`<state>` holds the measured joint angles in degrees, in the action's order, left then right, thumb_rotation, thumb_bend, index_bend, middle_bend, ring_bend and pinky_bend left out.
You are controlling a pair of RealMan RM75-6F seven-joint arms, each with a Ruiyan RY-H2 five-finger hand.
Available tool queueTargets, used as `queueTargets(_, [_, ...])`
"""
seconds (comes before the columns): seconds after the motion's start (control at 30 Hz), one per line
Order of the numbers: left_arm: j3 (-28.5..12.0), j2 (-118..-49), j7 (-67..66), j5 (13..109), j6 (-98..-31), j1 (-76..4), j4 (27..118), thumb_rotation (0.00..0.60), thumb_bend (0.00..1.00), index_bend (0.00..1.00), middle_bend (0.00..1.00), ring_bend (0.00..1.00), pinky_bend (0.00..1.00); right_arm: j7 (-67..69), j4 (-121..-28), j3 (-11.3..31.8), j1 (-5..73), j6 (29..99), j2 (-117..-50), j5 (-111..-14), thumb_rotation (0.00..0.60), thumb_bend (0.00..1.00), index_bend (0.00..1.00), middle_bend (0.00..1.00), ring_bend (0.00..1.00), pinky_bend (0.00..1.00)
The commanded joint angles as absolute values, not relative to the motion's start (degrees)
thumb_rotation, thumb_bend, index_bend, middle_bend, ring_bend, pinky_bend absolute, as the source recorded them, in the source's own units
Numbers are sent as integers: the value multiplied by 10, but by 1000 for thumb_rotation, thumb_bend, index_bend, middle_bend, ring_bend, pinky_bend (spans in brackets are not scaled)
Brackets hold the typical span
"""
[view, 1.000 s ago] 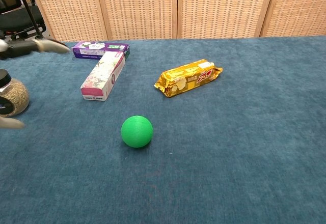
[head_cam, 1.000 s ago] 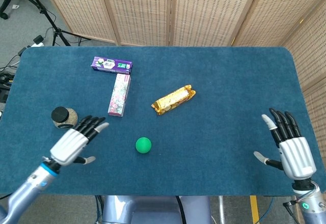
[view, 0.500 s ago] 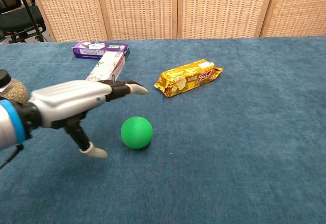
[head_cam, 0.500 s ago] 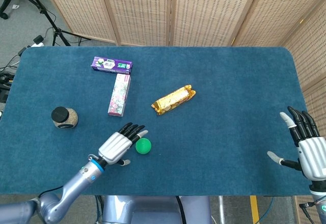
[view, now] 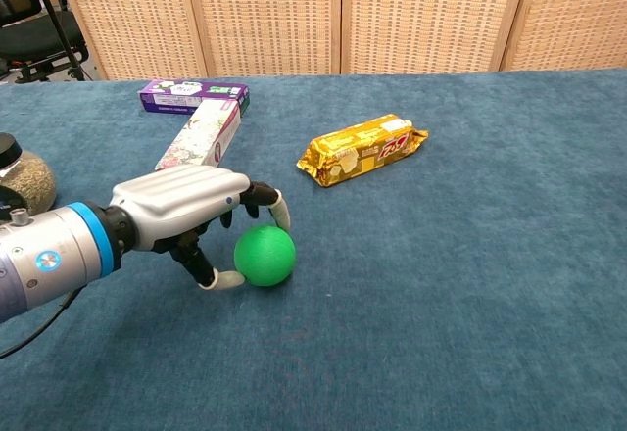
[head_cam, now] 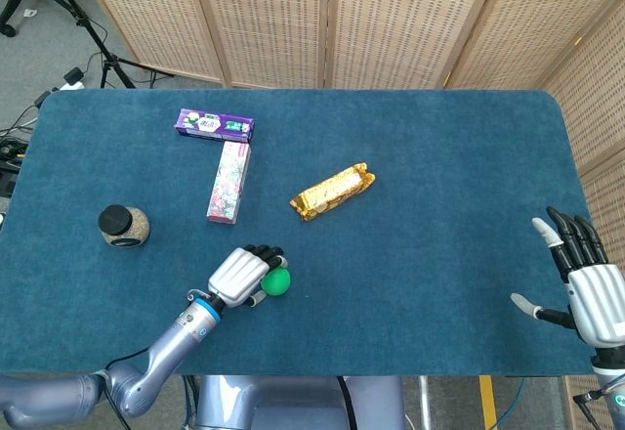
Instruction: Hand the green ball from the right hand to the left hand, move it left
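My left hand's fingers (view: 257, 199) curl over the green ball (view: 265, 255), thumb low against its side; it seems cupped rather than lifted, resting on the blue worktop (view: 470, 255). My right hand (head_cam: 583, 283) hovers open, fingers spread, at the right edge.

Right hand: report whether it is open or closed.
Open. In the head view the right hand hovers at the table's right edge, fingers spread and straight, holding nothing.
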<state>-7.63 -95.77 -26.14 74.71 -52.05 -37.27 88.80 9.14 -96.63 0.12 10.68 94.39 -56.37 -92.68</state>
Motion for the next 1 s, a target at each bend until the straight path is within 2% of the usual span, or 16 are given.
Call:
queueTargets(0.03, [-71, -969, -239, 765, -529, -378, 866, 600, 355, 559, 413, 405, 492, 92, -967, 4, 105, 943, -564, -928, 600, 0, 0, 0, 0, 0])
queueTargets(0.17, [-77, -964, -215, 782, -557, -374, 869, 600, 367, 579, 427, 416, 511, 93, -966, 9, 102, 940, -564, -928, 600, 0, 0, 0, 0, 0])
queueTargets(0.4, [-118, -862, -160, 824, -631, -359, 940, 600, 362, 582, 427, 416, 511, 91, -966, 14, 99, 933, -566, -929, 600, 0, 0, 0, 0, 0])
queueTargets(0.5, [-157, -804, -141, 804, -652, -353, 960, 600, 356, 583, 427, 416, 511, 89, -968, 16, 98, 931, -566, -931, 600, 0, 0, 0, 0, 0])
queueTargets(0.63, [-213, -743, -139, 722, -633, -360, 944, 600, 356, 582, 427, 416, 511, 82, -969, 19, 96, 927, -569, -931, 600, 0, 0, 0, 0, 0])
queueTargets(0.73, [-252, -711, -148, 624, -578, -383, 889, 600, 352, 583, 427, 416, 510, 71, -968, 20, 96, 921, -574, -930, 600, 0, 0, 0, 0, 0])
queueTargets(0.83, [-259, -702, -166, 557, -535, -405, 843, 600, 350, 582, 427, 416, 510, 61, -968, 23, 98, 913, -578, -926, 600, 0, 0, 0, 0, 0])
queueTargets(1.0, [-245, -711, -191, 474, -481, -432, 776, 600, 349, 582, 427, 416, 510, 48, -967, 28, 100, 901, -585, -921, 600, 0, 0, 0, 0, 0])
